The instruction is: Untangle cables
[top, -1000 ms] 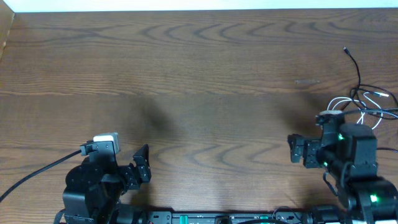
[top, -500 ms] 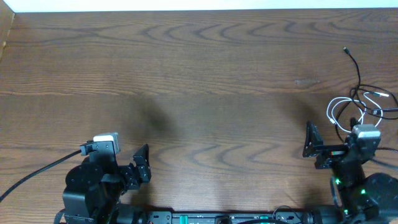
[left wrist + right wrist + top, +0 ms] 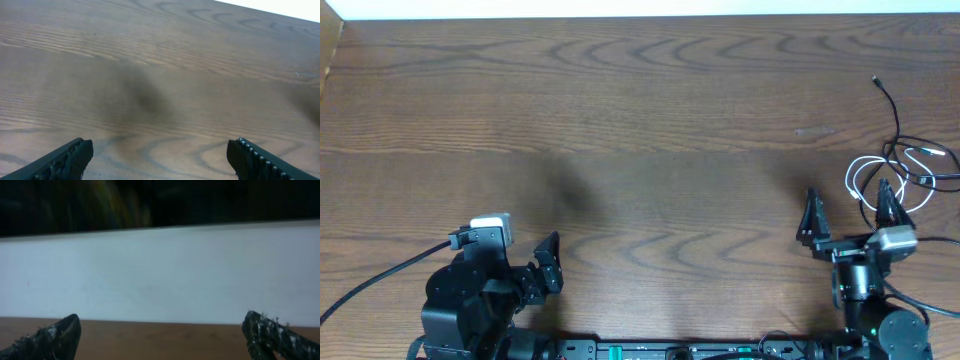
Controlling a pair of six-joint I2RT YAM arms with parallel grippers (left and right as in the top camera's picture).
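The left gripper (image 3: 160,161) waits at the near left, jaws spread wide and empty, well apart from the cords. The right gripper (image 3: 848,210), equally wide and empty, is far nearer. Its outer finger is well above the white cable (image 3: 860,172), whose loops tangle with the black cable (image 3: 894,115), which trails toward the far edge. A second ago this wrist faced left; the cables lie as before.

- The left gripper (image 3: 160,161) shows at 6 o'clock, its jaws standing wide apart.
- Its dark, ridged fingertips (image 3: 70,159) poke in at 7 and 5 o'clock.
- The brown wood-grain table (image 3: 165,45) fills nearly the whole view.
- A soft dark shadow (image 3: 145,97) lies near centre.
- A white strip (image 3: 295,12) edges 1 o'clock.
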